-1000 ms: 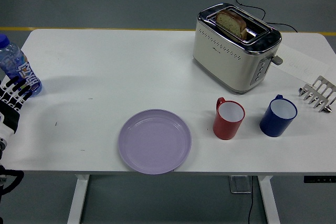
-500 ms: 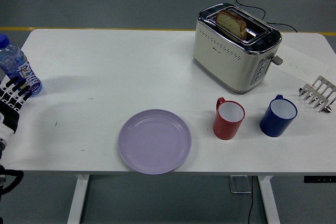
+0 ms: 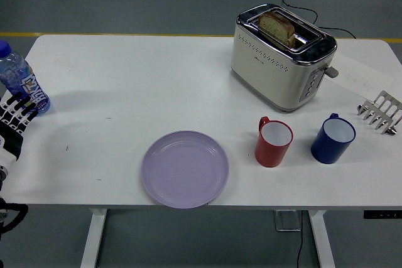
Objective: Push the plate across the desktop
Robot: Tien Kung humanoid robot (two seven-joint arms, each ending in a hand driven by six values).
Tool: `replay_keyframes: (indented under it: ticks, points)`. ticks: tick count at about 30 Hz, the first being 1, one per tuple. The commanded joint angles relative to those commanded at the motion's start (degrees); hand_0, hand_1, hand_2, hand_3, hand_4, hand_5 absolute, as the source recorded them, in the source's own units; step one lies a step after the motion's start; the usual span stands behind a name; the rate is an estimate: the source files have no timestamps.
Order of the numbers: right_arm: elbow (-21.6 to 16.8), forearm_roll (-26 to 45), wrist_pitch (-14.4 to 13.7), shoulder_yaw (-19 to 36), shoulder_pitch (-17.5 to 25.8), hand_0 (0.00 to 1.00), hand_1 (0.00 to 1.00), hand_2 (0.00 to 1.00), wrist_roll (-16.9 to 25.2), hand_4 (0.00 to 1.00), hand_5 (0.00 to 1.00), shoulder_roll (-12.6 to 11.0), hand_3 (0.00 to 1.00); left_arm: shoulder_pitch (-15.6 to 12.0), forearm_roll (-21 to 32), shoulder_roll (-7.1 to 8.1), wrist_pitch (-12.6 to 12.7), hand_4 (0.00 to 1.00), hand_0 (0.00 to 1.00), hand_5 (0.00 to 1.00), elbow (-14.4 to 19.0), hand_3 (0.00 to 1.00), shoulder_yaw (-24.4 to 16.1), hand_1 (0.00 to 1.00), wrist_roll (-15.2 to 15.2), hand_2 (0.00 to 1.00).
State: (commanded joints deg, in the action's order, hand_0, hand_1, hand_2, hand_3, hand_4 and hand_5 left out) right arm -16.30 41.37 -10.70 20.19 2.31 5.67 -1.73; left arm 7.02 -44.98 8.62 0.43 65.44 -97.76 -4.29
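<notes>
A lilac plate (image 3: 185, 169) lies flat near the table's front edge, a little left of centre, with nothing on it. My left hand (image 3: 14, 117) sits at the far left edge of the table, well to the left of the plate and right beside a water bottle. Its black-and-white fingers are relaxed and hold nothing. My right hand is out of the picture.
A blue-capped water bottle (image 3: 19, 80) stands at the left edge. A red mug (image 3: 274, 142) and a blue mug (image 3: 333, 138) stand right of the plate. Behind them is a toaster (image 3: 281, 54) holding bread, with a metal toast rack (image 3: 380, 113) at the far right.
</notes>
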Motion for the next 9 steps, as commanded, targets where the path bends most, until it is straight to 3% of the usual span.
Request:
replay_keyframes:
  ticks: [9]
  points:
    - [0.0, -0.7, -0.3, 0.5, 0.3, 0.597, 0.533, 0.637, -0.3, 0.398, 0.591, 0.1, 0.646, -0.5, 0.3, 0.2, 0.2, 0.526, 0.748, 0.998, -0.1, 0.659, 0.0, 0.724, -0.1, 0.697]
